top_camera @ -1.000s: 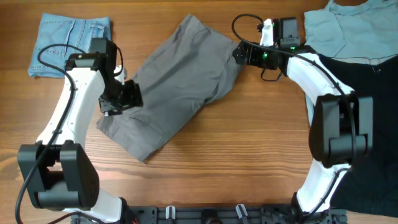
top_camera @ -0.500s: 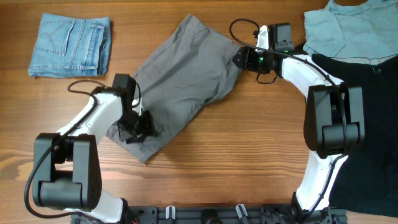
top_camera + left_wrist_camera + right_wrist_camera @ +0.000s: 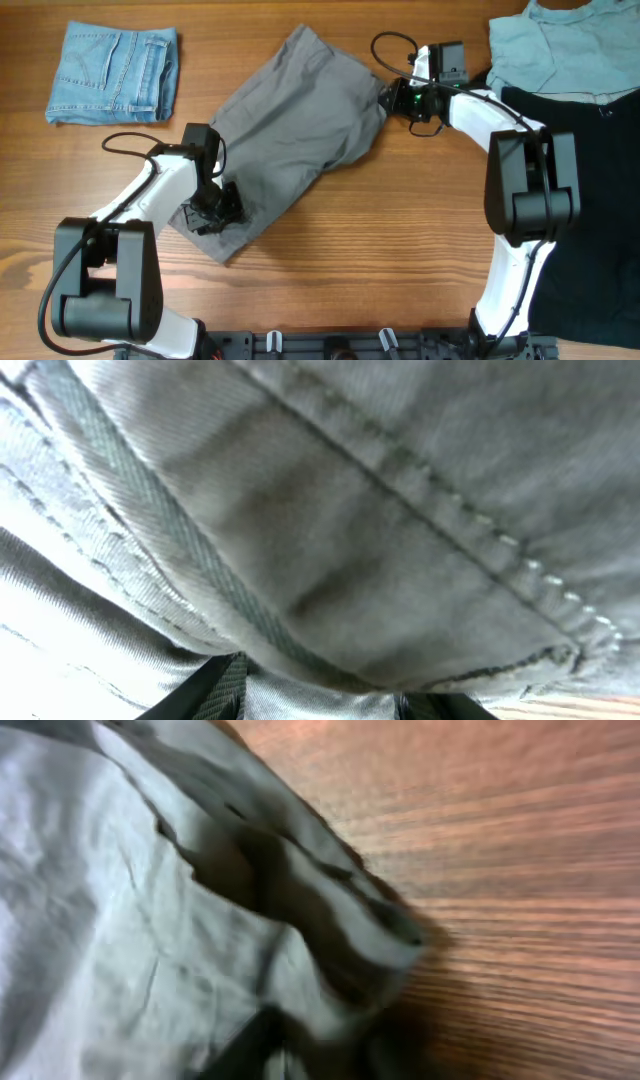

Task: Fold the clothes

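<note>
The grey-khaki shorts (image 3: pixel 290 130) lie slantwise across the middle of the table, one end at the back, the other at the front left. My left gripper (image 3: pixel 213 212) sits on that front-left end. In the left wrist view a thick stitched seam of the shorts (image 3: pixel 350 540) fills the frame, with cloth packed between the fingers of the left gripper (image 3: pixel 325 695). My right gripper (image 3: pixel 388 98) is at the shorts' back-right corner. The right wrist view is blurred. There the right gripper (image 3: pixel 320 1045) pinches the folded edge of the shorts (image 3: pixel 130 920).
A folded denim piece (image 3: pixel 113 72) lies at the back left. A pale blue-grey shirt (image 3: pixel 570 50) and a black garment (image 3: pixel 590 200) cover the right side. Bare wood table (image 3: pixel 380 250) shows in front of the shorts.
My left gripper has slid from the shorts' left edge down to their front-left end and narrowed on the cloth. My right gripper has gone from open to shut at the back-right corner.
</note>
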Tool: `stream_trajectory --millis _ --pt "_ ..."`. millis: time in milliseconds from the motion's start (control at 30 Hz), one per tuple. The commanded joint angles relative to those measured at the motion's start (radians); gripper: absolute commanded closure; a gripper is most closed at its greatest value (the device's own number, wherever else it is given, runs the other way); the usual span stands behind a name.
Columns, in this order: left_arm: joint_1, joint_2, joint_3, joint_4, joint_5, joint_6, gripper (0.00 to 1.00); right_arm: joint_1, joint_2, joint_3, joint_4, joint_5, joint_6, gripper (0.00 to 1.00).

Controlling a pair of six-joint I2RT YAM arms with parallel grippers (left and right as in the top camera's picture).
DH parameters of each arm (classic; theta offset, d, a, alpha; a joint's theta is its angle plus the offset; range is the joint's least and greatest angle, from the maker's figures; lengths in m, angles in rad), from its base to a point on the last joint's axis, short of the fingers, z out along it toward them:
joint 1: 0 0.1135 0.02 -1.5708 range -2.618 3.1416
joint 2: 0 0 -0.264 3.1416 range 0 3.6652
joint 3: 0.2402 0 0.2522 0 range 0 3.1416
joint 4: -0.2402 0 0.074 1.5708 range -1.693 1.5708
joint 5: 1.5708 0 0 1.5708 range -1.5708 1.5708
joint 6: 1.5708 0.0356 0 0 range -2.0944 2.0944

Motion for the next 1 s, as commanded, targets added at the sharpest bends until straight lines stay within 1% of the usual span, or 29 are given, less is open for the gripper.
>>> stream_trajectory --millis 0,100,200,267,300,367,400,467,533,567,633,700,800,833,900,967 --pt "0.005 0.011 -0.026 -0.009 -0.137 -0.022 0.54 -0.010 0.023 -0.005 -0.035 -0.026 0.015 0.96" --pt "0.010 0.011 -0.026 -0.016 -0.167 -0.036 0.53 -0.058 -0.029 -0.005 -0.120 -0.004 0.017 0.96" --pt "0.041 0.011 -0.026 -0.028 -0.186 -0.036 0.53 -0.124 -0.110 -0.005 -0.251 0.044 0.013 0.95" --pt "0.092 0.011 -0.026 -0.048 -0.222 -0.036 0.49 -0.174 -0.192 -0.005 -0.383 0.076 0.001 0.96" --pt "0.109 0.011 -0.026 -0.051 -0.229 -0.036 0.47 -0.183 -0.213 -0.005 -0.413 0.076 -0.016 0.96" --pt "0.159 0.011 -0.026 -0.053 -0.234 -0.035 0.47 -0.197 -0.264 -0.005 -0.488 0.082 -0.047 0.96" --pt "0.185 0.011 -0.025 -0.053 -0.234 -0.035 0.47 -0.199 -0.289 -0.005 -0.520 0.087 -0.067 0.90" --pt "0.230 0.011 -0.023 -0.053 -0.234 -0.025 0.45 -0.198 -0.327 -0.005 -0.569 0.091 -0.103 0.63" --pt "0.279 0.010 -0.018 -0.058 -0.234 0.000 0.40 -0.198 -0.371 -0.005 -0.603 0.094 -0.123 0.53" --pt "0.297 0.010 -0.018 -0.061 -0.238 0.000 0.37 -0.198 -0.387 -0.005 -0.602 0.094 -0.135 0.50" --pt "0.323 0.009 -0.017 -0.061 -0.237 -0.001 0.35 -0.197 -0.410 -0.005 -0.575 0.071 -0.173 0.47" --pt "0.335 0.007 -0.017 -0.061 -0.236 -0.001 0.33 -0.188 -0.417 -0.005 -0.510 -0.024 -0.267 0.47" --pt "0.333 0.002 -0.003 -0.061 -0.217 0.001 0.29 -0.143 -0.400 -0.006 -0.391 -0.117 -0.342 0.51" --pt "0.331 0.000 0.003 -0.062 -0.205 0.013 0.29 -0.121 -0.394 -0.006 -0.348 -0.116 -0.354 0.49" --pt "0.327 -0.008 0.020 -0.069 -0.162 0.046 0.29 -0.071 -0.369 -0.006 -0.250 -0.093 -0.353 0.41" --pt "0.322 -0.020 0.040 -0.089 -0.135 0.050 0.28 -0.020 -0.334 -0.006 -0.152 -0.065 -0.353 0.39"
